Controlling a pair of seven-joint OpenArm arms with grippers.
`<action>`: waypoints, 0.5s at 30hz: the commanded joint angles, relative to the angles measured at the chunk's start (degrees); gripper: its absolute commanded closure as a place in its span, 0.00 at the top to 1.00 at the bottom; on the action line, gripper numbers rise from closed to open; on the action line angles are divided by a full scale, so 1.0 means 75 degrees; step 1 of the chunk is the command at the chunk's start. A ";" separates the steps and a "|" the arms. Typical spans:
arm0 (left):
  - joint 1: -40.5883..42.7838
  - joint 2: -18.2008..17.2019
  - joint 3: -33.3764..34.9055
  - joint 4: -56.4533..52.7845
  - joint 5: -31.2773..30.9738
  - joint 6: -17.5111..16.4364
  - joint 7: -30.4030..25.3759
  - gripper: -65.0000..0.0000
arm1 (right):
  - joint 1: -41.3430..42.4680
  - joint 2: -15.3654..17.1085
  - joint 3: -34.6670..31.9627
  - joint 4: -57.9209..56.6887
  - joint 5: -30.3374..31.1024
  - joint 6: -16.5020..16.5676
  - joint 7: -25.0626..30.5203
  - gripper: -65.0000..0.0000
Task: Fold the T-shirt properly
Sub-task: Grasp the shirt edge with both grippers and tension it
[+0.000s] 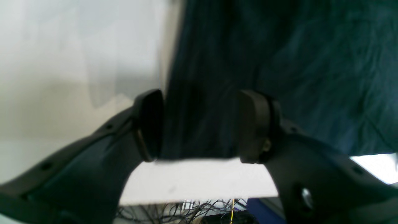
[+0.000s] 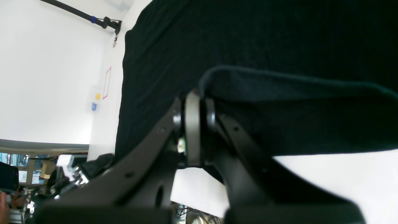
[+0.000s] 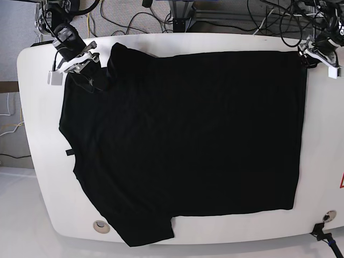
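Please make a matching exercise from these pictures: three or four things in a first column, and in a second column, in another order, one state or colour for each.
Things:
1. T-shirt
2. left gripper
3. right gripper
4. table

States or colours:
a. white
b. jaws apart, at the cloth's edge
c. black, spread flat
d. shut on a fold of cloth

Pairs: 1-c, 2-b, 3-d, 4-a
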 commanded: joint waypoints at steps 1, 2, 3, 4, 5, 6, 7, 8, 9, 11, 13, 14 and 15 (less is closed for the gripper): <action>0.0152 -0.0003 0.0010 -0.0028 0.0291 0.0100 0.0411 0.44 | -0.0015 0.0105 0.0051 0.0114 0.0151 0.0127 0.0108 0.00; 0.0140 -0.0003 0.0069 -0.0028 0.0291 0.0100 0.0411 0.39 | -0.0015 0.0105 0.0051 0.0114 0.0151 0.0127 0.0108 0.00; 0.0082 -0.0003 0.0174 -0.0028 0.0279 0.0100 0.0411 0.36 | -0.0027 0.0105 0.0051 0.0114 0.0151 0.0127 0.0108 0.00; 0.0023 -0.0003 0.0280 -0.0028 0.0279 0.0100 0.0411 0.34 | -0.0027 0.0105 0.0051 0.0114 0.0151 0.0127 0.0108 0.00; 0.0023 -0.0003 0.0327 -0.0028 0.0279 0.0100 0.0411 0.34 | -0.0027 0.0105 0.0051 0.0114 0.0151 0.0127 0.0108 0.00; 0.0023 -0.0003 0.0373 -0.0028 0.0279 0.0100 0.0411 0.34 | -0.0027 0.0105 0.0051 0.0114 0.0151 0.0127 0.0108 0.00; 0.0023 -0.0003 0.0373 -0.0028 0.0279 0.0100 0.0411 0.34 | -0.0027 0.0105 0.0051 0.0114 0.0151 0.0127 0.0108 0.00; 0.0023 -0.0003 0.0373 -0.0028 0.0279 0.0100 0.0411 0.34 | -0.0027 0.0105 0.0051 0.0114 0.0151 0.0127 0.0108 0.00; 0.0035 -0.0003 0.0373 -0.0028 0.0279 0.0100 0.0411 0.34 | -0.0027 0.0105 0.0051 0.0114 0.0151 0.0127 0.0108 0.00; 0.0035 -0.0003 0.0385 -0.0040 0.0279 0.0100 0.0422 0.34 | -0.0027 0.0105 0.0051 0.0114 0.0151 0.0127 0.0108 0.00; 0.0035 -0.0003 0.0455 -0.0040 0.0291 0.0100 0.0422 0.34 | -0.0027 0.0105 0.0051 0.0114 0.0151 0.0127 0.0108 0.00; 0.0035 -0.0003 0.0573 -0.0028 0.0291 0.0100 0.0422 0.34 | -0.0027 0.0105 0.0051 0.0114 0.0151 0.0127 0.0108 0.00; 0.0035 -0.0003 0.0620 -0.0005 0.0279 0.0100 0.0422 0.33 | -0.0027 0.0105 0.0051 0.0114 0.0151 0.0127 0.0108 0.00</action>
